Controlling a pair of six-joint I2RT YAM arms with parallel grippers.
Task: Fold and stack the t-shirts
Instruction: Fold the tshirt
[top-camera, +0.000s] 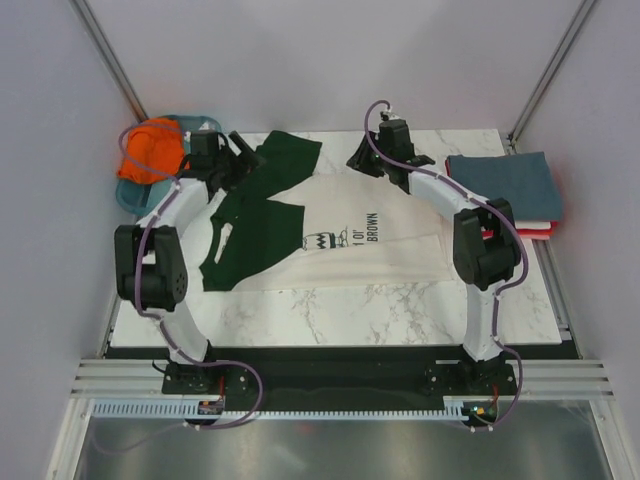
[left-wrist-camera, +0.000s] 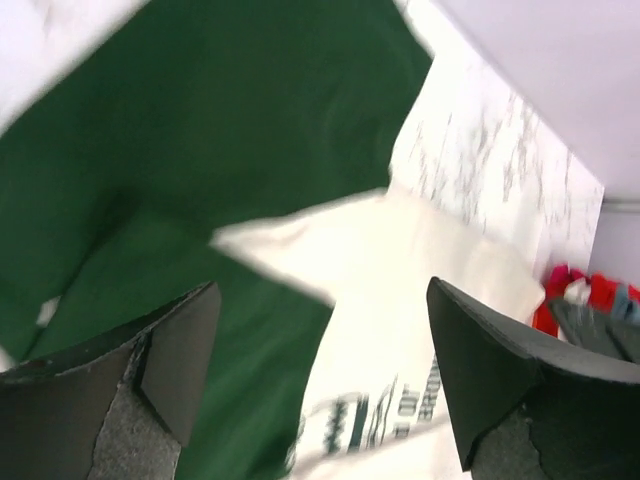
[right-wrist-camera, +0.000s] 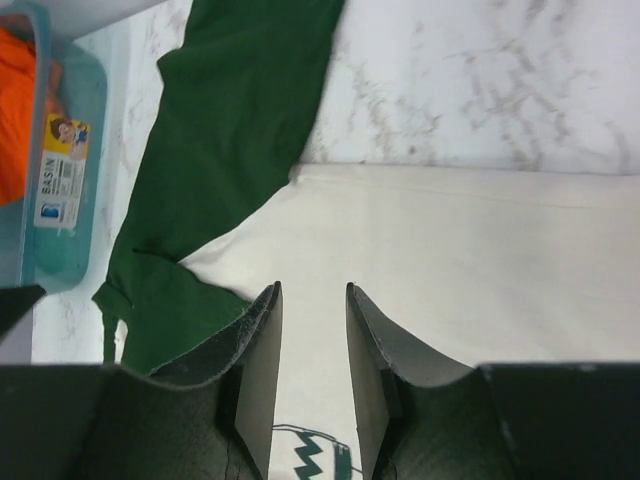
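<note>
Cream tee partly folded mid-table, its near side turned over the print | left gripper spread wide over green sleeve, empty | right gripper fingers nearly together over far edge, pinching nothing

A white marble-veined desk stands under soft, even light. Plain pale walls close its far edge and both sides, with slim metal struts at the far corners. Aluminium rails line the near edge.

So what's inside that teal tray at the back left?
A bunched orange t-shirt fills much of the teal tray. Anything beneath the shirt is covered, so I can't tell.
</note>
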